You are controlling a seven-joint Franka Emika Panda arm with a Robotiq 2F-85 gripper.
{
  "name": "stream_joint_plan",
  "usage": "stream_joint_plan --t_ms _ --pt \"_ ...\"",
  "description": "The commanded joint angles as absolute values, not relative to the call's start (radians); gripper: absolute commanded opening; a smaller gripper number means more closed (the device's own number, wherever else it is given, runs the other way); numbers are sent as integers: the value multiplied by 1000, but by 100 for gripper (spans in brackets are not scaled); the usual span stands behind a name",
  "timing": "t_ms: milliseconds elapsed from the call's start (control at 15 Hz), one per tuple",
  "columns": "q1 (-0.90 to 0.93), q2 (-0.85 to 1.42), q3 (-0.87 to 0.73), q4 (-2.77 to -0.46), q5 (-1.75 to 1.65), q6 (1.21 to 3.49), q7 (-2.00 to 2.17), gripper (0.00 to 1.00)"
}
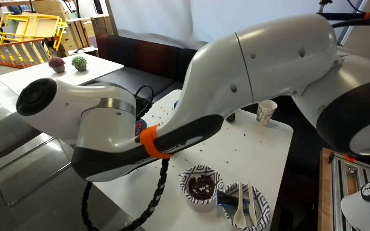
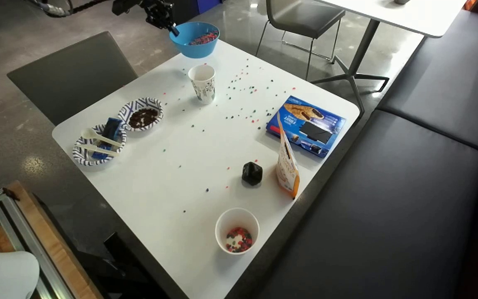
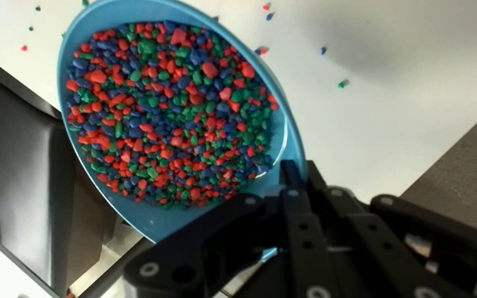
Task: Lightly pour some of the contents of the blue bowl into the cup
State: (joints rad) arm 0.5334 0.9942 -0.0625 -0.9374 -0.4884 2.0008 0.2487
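Observation:
The blue bowl [image 2: 197,50] is at the table's far corner, its rim gripped between the fingers of my gripper [image 2: 175,31]. In the wrist view one finger of my gripper [image 3: 301,170] is inside the bowl [image 3: 147,218], one outside. The contents [image 3: 172,116] are many small red, blue and green bits, seen also in an exterior view [image 2: 206,38]. The bowl looks tilted in the wrist view. The cup [image 2: 204,88], pale with dark side markings, stands upright close to the bowl, apart from it. In an exterior view the arm hides gripper, this cup and most of the bowl.
Another cup [image 2: 235,219], with bits inside, stands near a table corner; its marked side shows in an exterior view [image 1: 266,112]. Patterned bowls [image 2: 128,111] [image 2: 80,155], a blue box [image 2: 305,124], a pouch [image 2: 286,170] and a black object [image 2: 252,173] stand on the table among scattered bits.

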Motion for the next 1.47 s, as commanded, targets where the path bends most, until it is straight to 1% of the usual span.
stream_joint_plan --t_ms 0,867,933,1267,1333,1400 --pt "550 1054 -82 -826 -502 1955 254 1" --pt "540 1127 -66 -731 -477 1940 265 1" --pt "533 1105 -61 -795 -480 1975 257 5" --pt "533 1112 -58 -786 -477 1975 260 5" --pt "533 1112 -58 -786 -477 1975 260 1" --pt "529 1126 -68 -771 -487 1979 252 1"
